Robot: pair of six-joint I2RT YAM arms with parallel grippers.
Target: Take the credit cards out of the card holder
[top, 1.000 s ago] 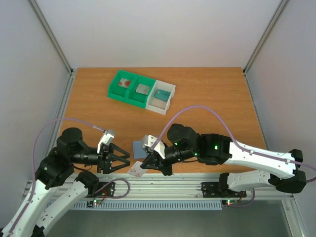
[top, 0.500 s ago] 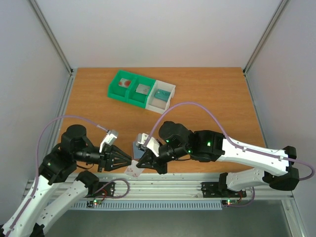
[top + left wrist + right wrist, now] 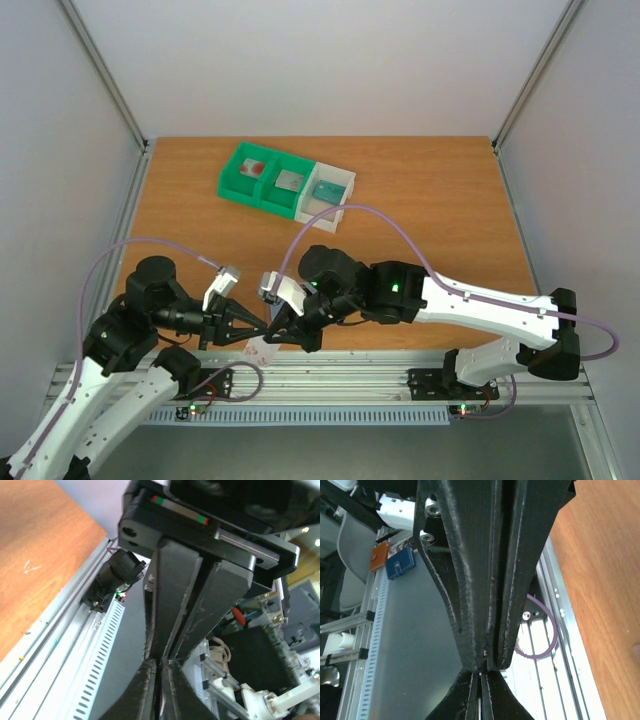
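Right gripper [image 3: 282, 338] clamps a white, pink-patched credit card [image 3: 262, 350] at the table [image 3: 420, 200]'s near edge. Left gripper [image 3: 258, 335] has its fingers nearly together at the card; whether it grips is unclear.

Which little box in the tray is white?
The compartment at the right end of the tray, holding something teal. The other two are green.

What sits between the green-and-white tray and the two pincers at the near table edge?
A blue flat thing on the wooden table, partly hidden by the right gripper, with a purple cable arcing above that stretch. The top view shows it.
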